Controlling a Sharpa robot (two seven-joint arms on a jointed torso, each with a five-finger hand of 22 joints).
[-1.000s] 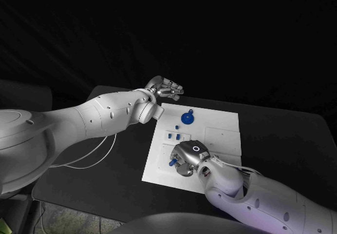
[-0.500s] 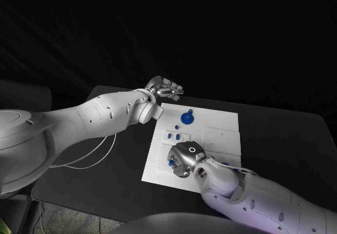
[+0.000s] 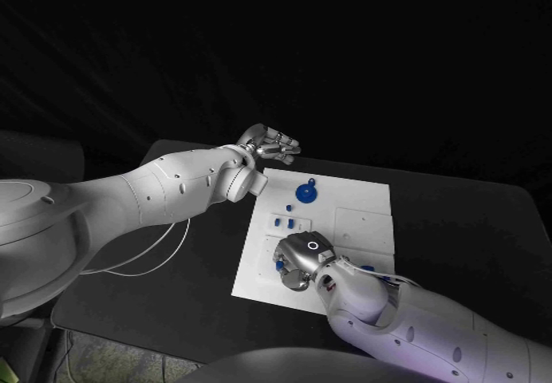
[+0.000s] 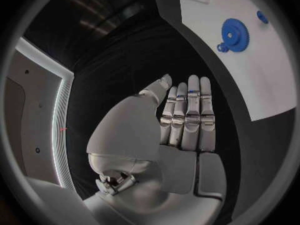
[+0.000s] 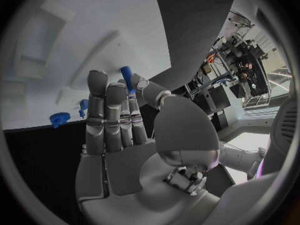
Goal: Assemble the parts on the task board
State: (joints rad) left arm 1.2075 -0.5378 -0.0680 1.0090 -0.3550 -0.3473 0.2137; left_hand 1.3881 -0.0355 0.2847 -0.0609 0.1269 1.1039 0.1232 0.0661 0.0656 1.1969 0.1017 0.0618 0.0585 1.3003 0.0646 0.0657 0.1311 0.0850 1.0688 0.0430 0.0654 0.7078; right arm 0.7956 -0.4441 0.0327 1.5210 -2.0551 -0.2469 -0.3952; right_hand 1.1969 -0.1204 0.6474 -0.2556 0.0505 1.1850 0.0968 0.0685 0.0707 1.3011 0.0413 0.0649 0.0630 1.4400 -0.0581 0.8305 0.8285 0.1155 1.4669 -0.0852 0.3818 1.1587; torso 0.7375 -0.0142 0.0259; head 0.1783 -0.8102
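Note:
The white task board (image 3: 359, 201) lies in the middle of the black table. A large blue gear (image 3: 306, 192) sits on its far left part, also seen as the gear (image 4: 234, 33) on the board (image 4: 275, 65). Small blue parts (image 3: 285, 223) stand just nearer. My right hand (image 3: 302, 259) hovers over the board's near left part and pinches a blue peg (image 5: 127, 78) between thumb and fingertip, above the board (image 5: 75, 45). My left hand (image 3: 270, 146) hangs off the board's far left corner, fingers straight and holding nothing (image 4: 187, 120).
Two small blue pieces (image 5: 60, 118) lie at the board's edge near my right hand. Another blue piece (image 3: 366, 267) shows by my right forearm. A thin cable (image 3: 150, 255) trails on the table under my left arm. Recessed slots (image 3: 364, 217) mark the board's right half.
My right hand has shifted a little toward the board's left edge, with the forearm following. The left arm has stayed still.

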